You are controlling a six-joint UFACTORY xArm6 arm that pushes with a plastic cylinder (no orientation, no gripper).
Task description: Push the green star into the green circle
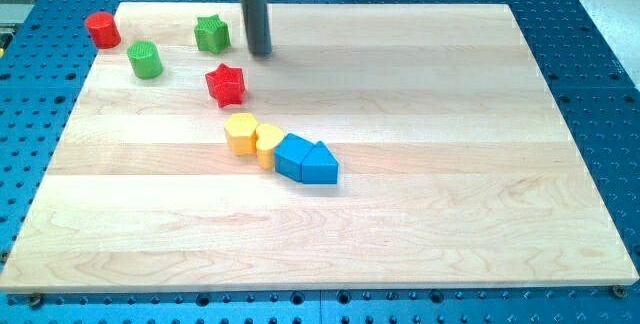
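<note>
Pale wooden board (400, 214) on blue perforated table (600, 84). No claw: bare dark rod, my tip (261, 52) just right of green star block (211, 33). Green cylinder block (145, 59) lower left of star, apart.

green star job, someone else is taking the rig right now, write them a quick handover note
My tip is on the board just to the view's right of the green star, a small gap between them.
The green circle sits to the view's left of the star and a little lower, apart from it.
Done: nothing visible; star and circle do not touch.
Left: push the star toward the view's left and slightly down into the circle.
</note>
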